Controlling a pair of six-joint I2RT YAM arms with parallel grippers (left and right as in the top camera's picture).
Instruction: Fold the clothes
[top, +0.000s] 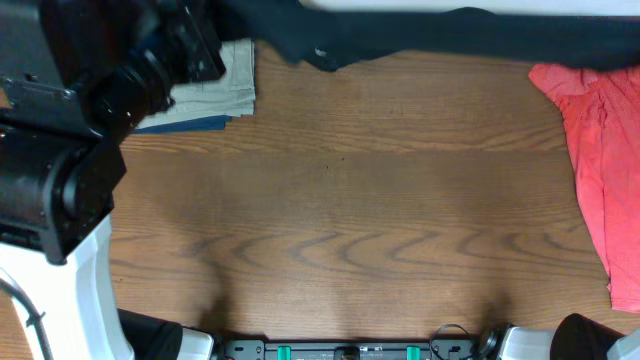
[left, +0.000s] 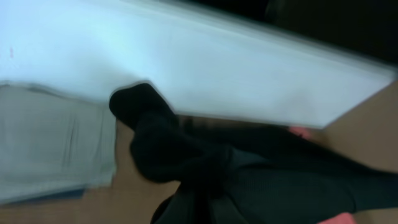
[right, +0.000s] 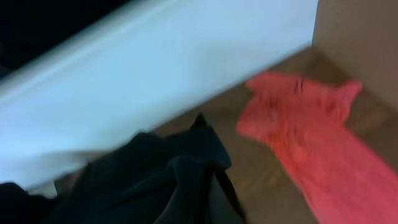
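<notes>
The black shirt (top: 420, 42) is held up, stretched between the two arms, seemingly to flatten it for folding.

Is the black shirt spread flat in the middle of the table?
No, the black shirt is held up bunched between the arms in the overhead view.

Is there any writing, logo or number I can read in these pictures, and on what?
None readable.
The black shirt shows one small white mark, too small and blurred to read.
The coral-red shirt and the folded stack show no print.
</notes>
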